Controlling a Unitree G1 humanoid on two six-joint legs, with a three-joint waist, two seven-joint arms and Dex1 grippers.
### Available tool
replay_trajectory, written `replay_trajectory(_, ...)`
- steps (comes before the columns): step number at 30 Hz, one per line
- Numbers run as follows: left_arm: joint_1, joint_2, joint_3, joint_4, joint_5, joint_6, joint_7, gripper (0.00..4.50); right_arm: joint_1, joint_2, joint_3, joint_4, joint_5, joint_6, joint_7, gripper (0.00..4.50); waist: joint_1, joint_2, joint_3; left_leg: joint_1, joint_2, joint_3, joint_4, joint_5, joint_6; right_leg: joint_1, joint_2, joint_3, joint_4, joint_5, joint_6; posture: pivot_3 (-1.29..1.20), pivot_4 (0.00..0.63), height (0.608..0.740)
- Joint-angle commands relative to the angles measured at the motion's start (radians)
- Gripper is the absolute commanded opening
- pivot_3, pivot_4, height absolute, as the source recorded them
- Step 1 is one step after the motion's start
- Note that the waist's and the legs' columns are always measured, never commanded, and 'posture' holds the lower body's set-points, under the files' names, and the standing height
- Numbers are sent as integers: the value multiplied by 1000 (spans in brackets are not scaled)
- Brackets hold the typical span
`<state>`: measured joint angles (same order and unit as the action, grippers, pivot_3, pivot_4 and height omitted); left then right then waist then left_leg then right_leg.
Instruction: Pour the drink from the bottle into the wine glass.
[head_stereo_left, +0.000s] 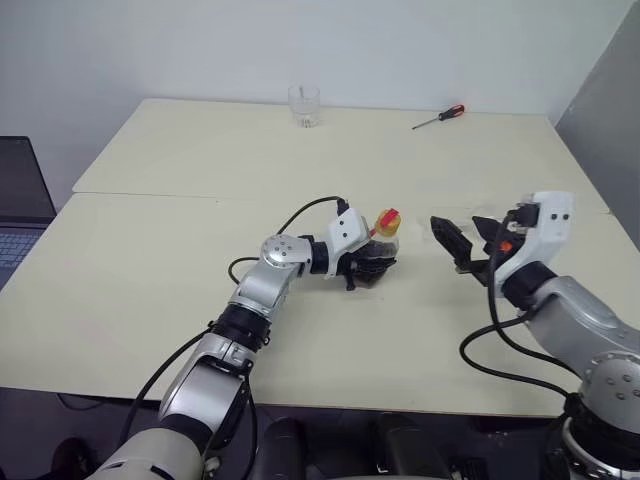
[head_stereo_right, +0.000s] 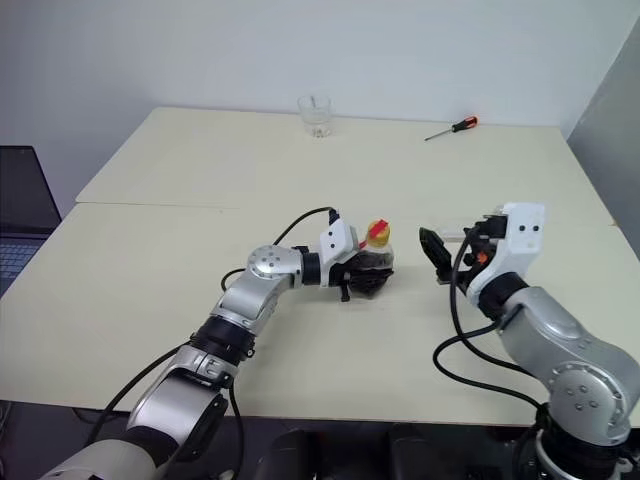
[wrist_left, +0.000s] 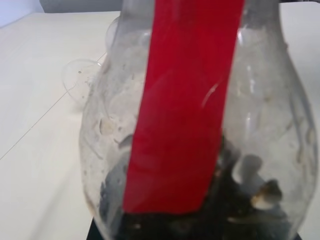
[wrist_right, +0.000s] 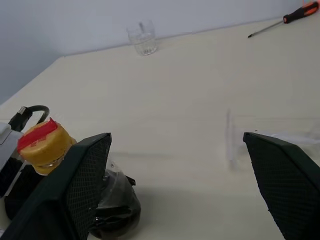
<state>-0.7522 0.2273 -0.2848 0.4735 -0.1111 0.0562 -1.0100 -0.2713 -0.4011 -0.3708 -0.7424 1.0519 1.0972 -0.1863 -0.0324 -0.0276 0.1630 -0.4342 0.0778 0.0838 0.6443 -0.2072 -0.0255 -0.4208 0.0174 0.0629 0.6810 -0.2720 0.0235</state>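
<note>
Gripping the bottle (head_stereo_left: 383, 245) in left end effector (head_stereo_left: 368, 266), right end effector (head_stereo_left: 462, 243) wide, beside it.

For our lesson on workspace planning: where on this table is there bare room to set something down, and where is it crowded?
Free: the left half of the table, beside the left gripper's arm, and the far stretch between tumbler and screwdriver. Crowded: the middle front, where the left gripper holds the bottle, with the open right gripper close beside it.

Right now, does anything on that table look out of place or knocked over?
A clear glass by the right gripper seems to lie on its side, though faint. A screwdriver sits oddly near the far edge.
</note>
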Motion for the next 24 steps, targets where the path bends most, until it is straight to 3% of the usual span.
replay_trajectory(1, -38, -4, 26, -15, -6, -32, -1, 1155, 13, -53, -31, -21, 78, -27, 62, 4500, 0, 0, 0, 0, 0, 0, 0, 0, 0, 0, 0, 0, 0, 0, 0, 0, 150, 740)
replay_trajectory(6, -46, -3, 29, -4, -5, -39, 0, 1154, -56, -75, 25, -10, 150, -56, 64, 4500, -3, 0, 0, 0, 0, -1, 0, 0, 0, 0, 1, 0, 1, 0, 0, 0, 150, 740)
replay_trajectory(14, -44, -10, 29, -16, -5, -36, 5, 1154, -191, 3, 188, 79, -44, -77, -63, 4500, 0, 0, 0, 0, 0, 0, 0, 0, 0, 0, 1, 1, 0, 0, 0, 0, 150, 740)
replay_trajectory(24, -47, -19, 35, -15, -3, -34, 12, 1154, -275, 134, 264, 92, -106, -57, -144, 4500, 0, 0, 0, 0, 1, 0, 0, 0, 0, -1, 1, 0, 0, 0, 0, 0, 150, 740)
